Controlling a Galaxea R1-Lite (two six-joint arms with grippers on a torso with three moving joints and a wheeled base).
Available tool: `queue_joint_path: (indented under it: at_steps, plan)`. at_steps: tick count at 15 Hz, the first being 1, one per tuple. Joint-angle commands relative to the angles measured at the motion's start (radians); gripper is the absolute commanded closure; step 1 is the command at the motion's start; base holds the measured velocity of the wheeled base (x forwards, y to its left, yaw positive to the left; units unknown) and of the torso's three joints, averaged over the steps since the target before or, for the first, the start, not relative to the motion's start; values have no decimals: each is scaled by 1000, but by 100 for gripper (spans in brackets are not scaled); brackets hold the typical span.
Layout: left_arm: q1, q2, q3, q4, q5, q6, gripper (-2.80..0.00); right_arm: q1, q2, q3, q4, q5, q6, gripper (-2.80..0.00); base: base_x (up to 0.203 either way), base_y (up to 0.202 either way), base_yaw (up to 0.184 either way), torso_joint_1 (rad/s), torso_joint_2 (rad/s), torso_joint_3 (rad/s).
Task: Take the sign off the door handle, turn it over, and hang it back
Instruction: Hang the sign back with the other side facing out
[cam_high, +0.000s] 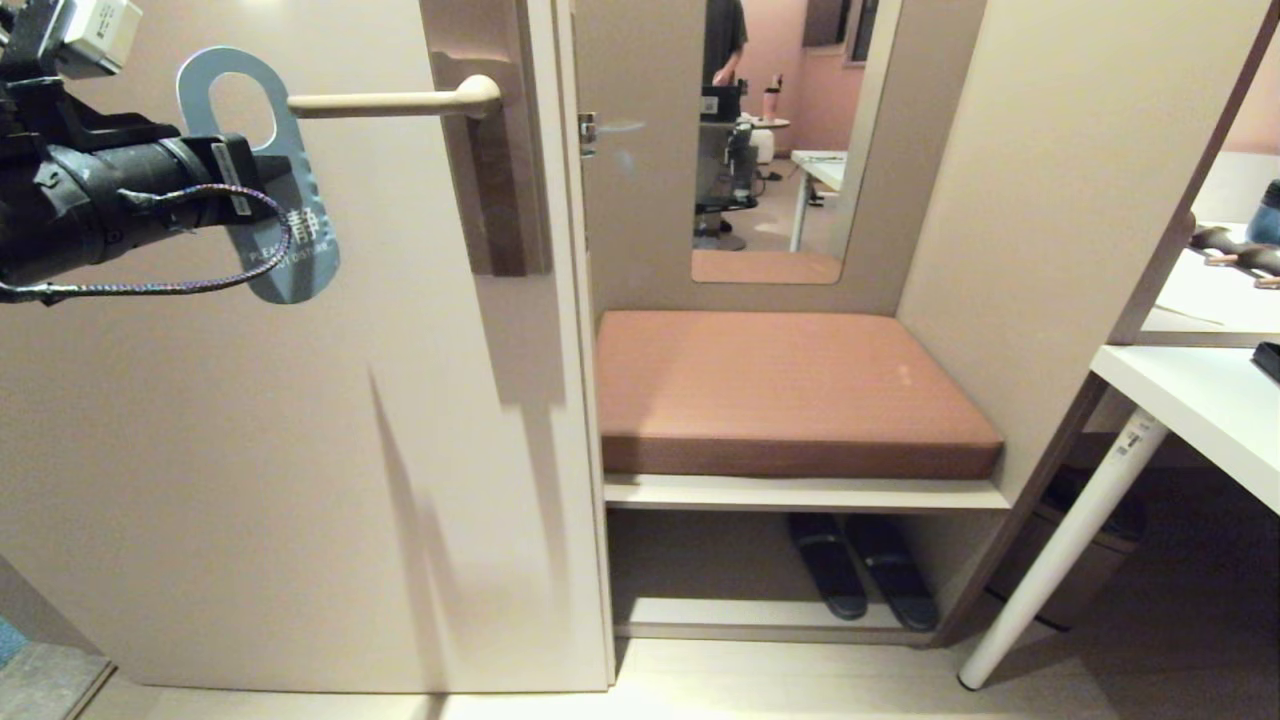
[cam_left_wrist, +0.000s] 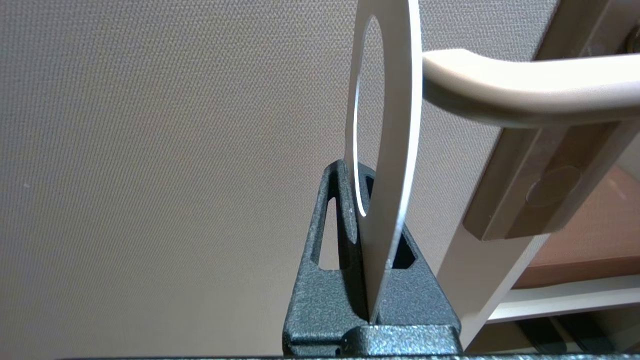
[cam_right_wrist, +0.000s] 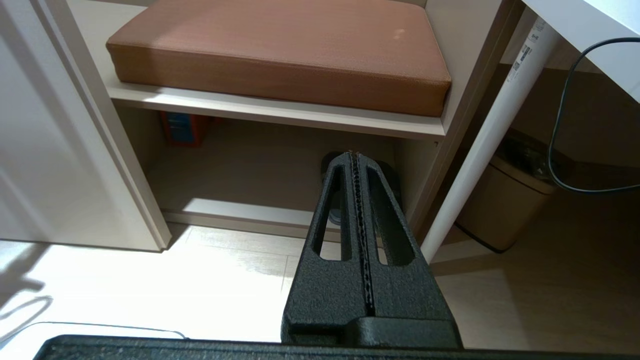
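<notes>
The blue-grey sign (cam_high: 300, 250) stands upright with its white lettering facing me and its large hole at the top. My left gripper (cam_high: 250, 185) is shut on its middle, coming in from the left. In the left wrist view the sign (cam_left_wrist: 395, 150) is edge-on between the fingers of this gripper (cam_left_wrist: 356, 175). The sign's edge is right at the free tip of the cream door handle (cam_high: 390, 102) (cam_left_wrist: 525, 85); the lever is not through the hole. The handle joins a brown backplate (cam_high: 500, 190). My right gripper (cam_right_wrist: 352, 155) is shut on nothing, low down, pointing forward.
The beige door (cam_high: 250, 450) fills the left. To its right are a small silver latch (cam_high: 588, 128), a brown bench cushion (cam_high: 780, 390) and dark slippers (cam_high: 860, 570) beneath. A mirror (cam_high: 770, 220) reflects a person. A white desk (cam_high: 1200, 400) and a bin (cam_right_wrist: 505, 200) stand on the right.
</notes>
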Motion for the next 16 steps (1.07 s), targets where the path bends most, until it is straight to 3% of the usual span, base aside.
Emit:
queue_joint_path:
  at_steps: [1, 16]
  plan:
    - [0, 16, -12, -2, -1, 0, 0, 0, 1, 0, 1, 0, -1, 0, 0, 0, 0, 0, 0, 0]
    - [-33, 72, -59, -3, -4, 19, 0, 0, 1, 0, 1, 0, -1, 0, 0, 0, 0, 0, 0, 0]
